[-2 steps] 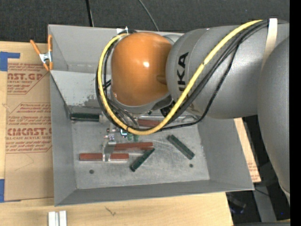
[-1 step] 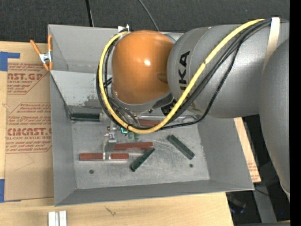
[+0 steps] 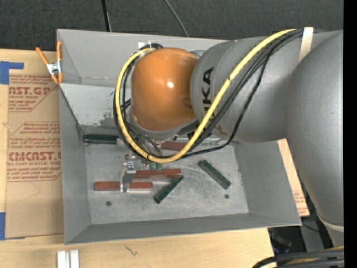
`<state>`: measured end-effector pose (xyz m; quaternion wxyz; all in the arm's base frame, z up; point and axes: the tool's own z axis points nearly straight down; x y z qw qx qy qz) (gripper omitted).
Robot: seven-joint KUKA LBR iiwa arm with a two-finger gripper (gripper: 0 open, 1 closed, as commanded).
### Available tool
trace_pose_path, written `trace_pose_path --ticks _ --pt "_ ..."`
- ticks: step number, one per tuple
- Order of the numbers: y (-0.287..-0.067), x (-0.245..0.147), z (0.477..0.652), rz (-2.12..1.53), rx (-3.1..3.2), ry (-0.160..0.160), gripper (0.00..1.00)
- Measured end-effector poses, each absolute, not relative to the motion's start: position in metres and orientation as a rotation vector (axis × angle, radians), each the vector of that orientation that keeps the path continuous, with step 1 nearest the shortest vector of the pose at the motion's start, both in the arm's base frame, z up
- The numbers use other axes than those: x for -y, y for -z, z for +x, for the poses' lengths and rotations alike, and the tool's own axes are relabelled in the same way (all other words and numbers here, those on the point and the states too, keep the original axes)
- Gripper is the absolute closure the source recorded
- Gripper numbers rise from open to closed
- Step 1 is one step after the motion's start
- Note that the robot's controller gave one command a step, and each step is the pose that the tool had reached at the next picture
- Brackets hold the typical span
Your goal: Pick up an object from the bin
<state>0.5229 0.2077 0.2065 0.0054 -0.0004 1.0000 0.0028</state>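
Orange and round like a ball: the wrist cover (image 3: 162,88), up toward 12 o'clock over the grey metal bin (image 3: 75,116). Stretched in from 3 o'clock, a fat grey arm (image 3: 279,82), bent down and pointing toward 7 o'clock. Wrapped with yellow and black cables (image 3: 223,88), looping round the cover. At the tip, a small silver gripper (image 3: 129,180), low by the bin floor, a little toward 8 o'clock from the middle. Down right at a long red-brown stick (image 3: 109,186), lying flat from 9 to 3 o'clock. Cannot tell whether open or closed on it.

Just toward 2 o'clock of the gripper, a second red-brown stick (image 3: 162,173), also flat. Just beside its 3 o'clock end, a dark green stick (image 3: 168,189), tilted. Farther toward 3 o'clock, apart from the rest, another green stick (image 3: 215,173), tilted the other way. Up by the wall at 10 o'clock, a flat green stick (image 3: 100,139). Half hidden under the cover and cables, one more red-brown stick (image 3: 178,146).
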Motion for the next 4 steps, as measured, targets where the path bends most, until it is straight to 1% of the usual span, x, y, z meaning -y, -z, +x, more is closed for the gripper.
trace_pose_path --ticks 1,2,3,4 --pt "-0.077 -0.172 0.517 -0.118 -3.137 -0.004 1.0" --pt "-0.077 -0.172 0.517 -0.117 -3.137 -0.004 1.0" --pt "-0.138 -0.178 0.537 -0.14 -3.131 -0.003 0.0" --pt "-0.134 -0.178 0.535 -0.14 -3.137 -0.002 0.0"
